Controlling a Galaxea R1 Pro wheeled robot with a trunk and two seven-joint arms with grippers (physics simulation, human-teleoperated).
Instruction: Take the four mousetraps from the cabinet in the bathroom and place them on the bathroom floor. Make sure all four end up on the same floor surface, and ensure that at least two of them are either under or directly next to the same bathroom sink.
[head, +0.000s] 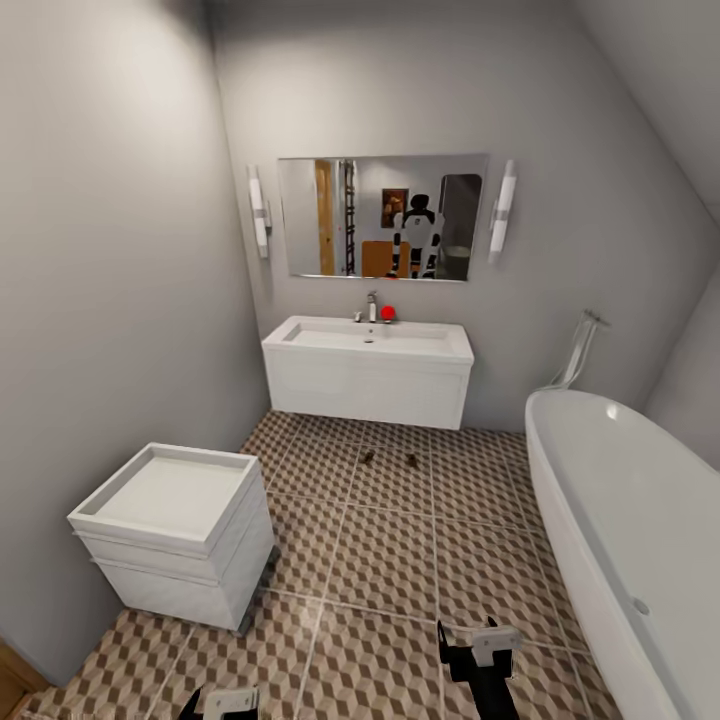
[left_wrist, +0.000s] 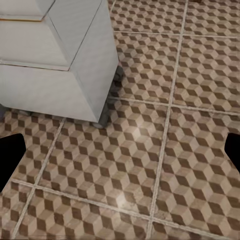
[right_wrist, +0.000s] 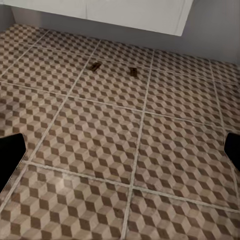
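Observation:
Two mousetraps lie on the bathroom floor (head: 400, 560) a little in front of the sink (head: 368, 345): one mousetrap (head: 368, 457) to the left, another mousetrap (head: 411, 460) beside it. The right wrist view shows the same pair, mousetrap (right_wrist: 94, 65) and mousetrap (right_wrist: 133, 71), well ahead of the dark fingertips (right_wrist: 11, 152). My right gripper (head: 467, 632) hangs open and empty over the tiles. My left gripper (head: 222, 697) is open too, its fingertips (left_wrist: 10, 152) wide apart above bare floor (left_wrist: 135, 150). The cabinet is in view.
A white boxy unit (head: 175, 530) stands at the left wall, close to my left gripper, and shows as the white unit (left_wrist: 60, 55) in the left wrist view. A white bathtub (head: 620, 530) runs along the right. A mirror (head: 380, 217) hangs above the sink.

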